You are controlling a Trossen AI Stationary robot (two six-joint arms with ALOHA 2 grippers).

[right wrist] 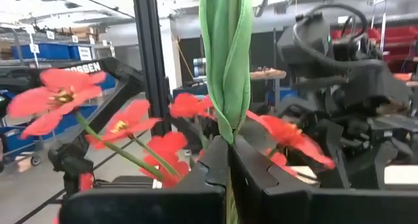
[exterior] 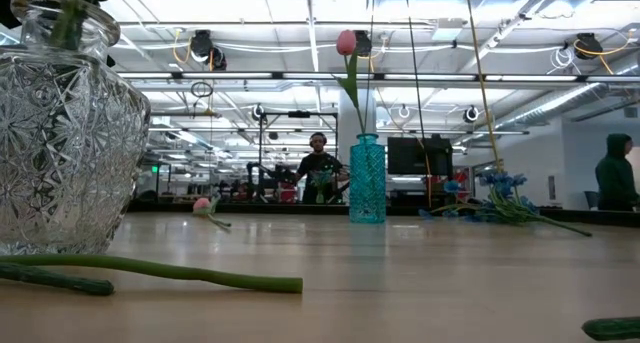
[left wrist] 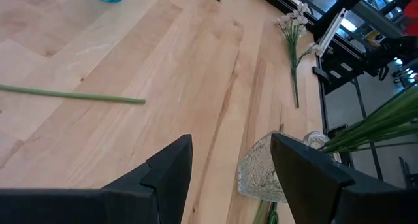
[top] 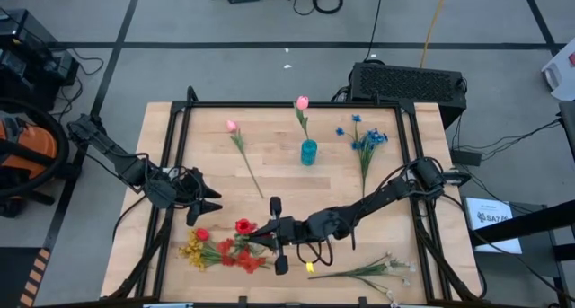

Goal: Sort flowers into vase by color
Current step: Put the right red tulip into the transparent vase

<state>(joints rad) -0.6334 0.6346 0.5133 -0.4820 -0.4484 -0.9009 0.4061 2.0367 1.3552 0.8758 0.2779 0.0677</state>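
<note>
Near red flowers (top: 229, 250), right claw (right wrist: 228, 160) clamped — stem (right wrist: 225, 61)

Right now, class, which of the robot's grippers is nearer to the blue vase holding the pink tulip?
Right. The right gripper, jaws shut on a red flower stem, sits below the blue vase near the table's middle. The left gripper hangs farther off, toward the left edge.

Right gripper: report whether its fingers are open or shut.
Shut. The right gripper has its dark fingers pressed together on a green leafy flower stem.

left gripper (top: 214, 201) jaws apart | right gripper (top: 277, 232) clamped
</note>
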